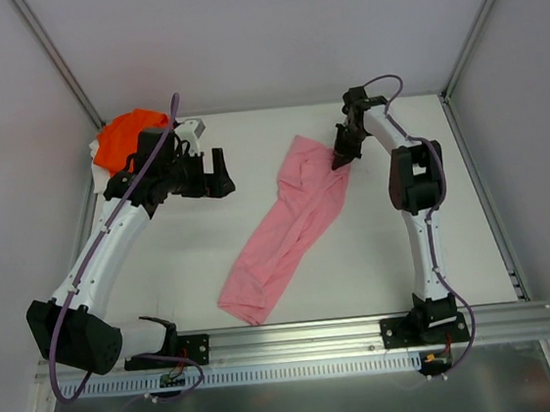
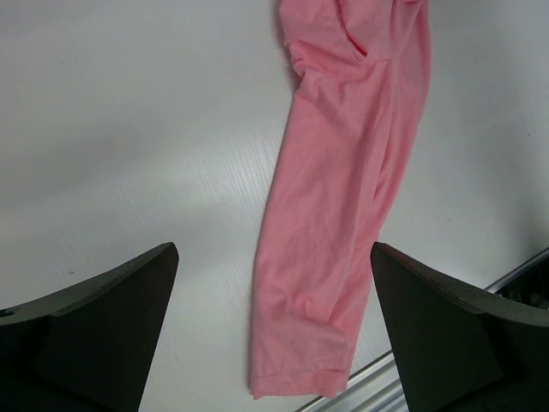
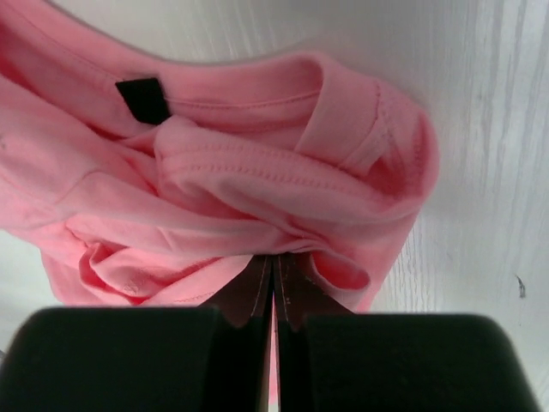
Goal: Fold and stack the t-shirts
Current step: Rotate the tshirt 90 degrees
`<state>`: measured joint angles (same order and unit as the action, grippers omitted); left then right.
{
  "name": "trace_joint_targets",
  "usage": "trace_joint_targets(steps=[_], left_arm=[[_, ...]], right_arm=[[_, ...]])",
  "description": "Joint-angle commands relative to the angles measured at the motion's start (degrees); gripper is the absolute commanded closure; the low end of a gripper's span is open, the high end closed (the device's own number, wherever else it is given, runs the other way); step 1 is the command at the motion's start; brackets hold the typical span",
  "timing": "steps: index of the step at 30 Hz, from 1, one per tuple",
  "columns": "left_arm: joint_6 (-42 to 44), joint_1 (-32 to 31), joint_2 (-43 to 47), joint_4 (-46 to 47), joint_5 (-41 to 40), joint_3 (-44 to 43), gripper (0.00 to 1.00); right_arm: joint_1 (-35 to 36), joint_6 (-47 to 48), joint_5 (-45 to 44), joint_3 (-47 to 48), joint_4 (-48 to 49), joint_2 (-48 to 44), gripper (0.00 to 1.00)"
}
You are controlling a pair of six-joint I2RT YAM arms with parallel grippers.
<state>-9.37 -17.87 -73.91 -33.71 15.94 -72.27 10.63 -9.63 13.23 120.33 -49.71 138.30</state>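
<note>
The pink t-shirt [image 1: 287, 229] lies on the white table [image 1: 248, 140] as a long, narrow, crumpled strip. It runs on a diagonal from the far middle of the table down toward the near edge, and its lower end stops just before the metal rail [image 1: 298, 333] where the arms are bolted. The orange t-shirt [image 1: 122, 135] is bunched in a heap in the far left corner, well apart from the pink one, and the left arm partly covers it.

The right gripper [image 1: 340, 158] is at the far end of the pink t-shirt, on its right edge. In the right wrist view its two fingers are pressed together [image 3: 273, 275] and a thin fold of pink cloth [image 3: 257, 189] is pinched between them. The cloth gathers in folds around the tips. The ribbed collar curves just beyond the fingers, and a small black label [image 3: 143, 99] is sewn inside the neck.

The left gripper [image 1: 217, 176] is over the bare table to the left of the pink t-shirt, near the orange heap, and it touches neither shirt. Its jaws stand wide apart and hold nothing. In the left wrist view [image 2: 273, 253] the two dark fingers [image 2: 94, 326] frame the lower part of the pink strip [image 2: 343, 189], whose hem lies close to the rail at the bottom right.
</note>
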Motion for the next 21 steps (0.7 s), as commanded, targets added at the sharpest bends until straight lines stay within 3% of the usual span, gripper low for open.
trace_joint_targets(steps=[1,11,21], left_arm=[[1.5,0.7,1.0,-1.5,0.0,-2.7,0.01],[1.5,1.1,1.8,-4.1,-1.2,-3.6,0.01],[0.9,1.2,1.8,-5.9,-2.1,-4.6,0.01]], right_arm=[[-0.1,-1.1,-1.5,6.3,-5.2,3.0,1.00],[1.0,-3.0,3.1,14.7,-6.3,9.6,1.00],[1.9,-5.7,11.6,20.7,4.4,13.0,1.00]])
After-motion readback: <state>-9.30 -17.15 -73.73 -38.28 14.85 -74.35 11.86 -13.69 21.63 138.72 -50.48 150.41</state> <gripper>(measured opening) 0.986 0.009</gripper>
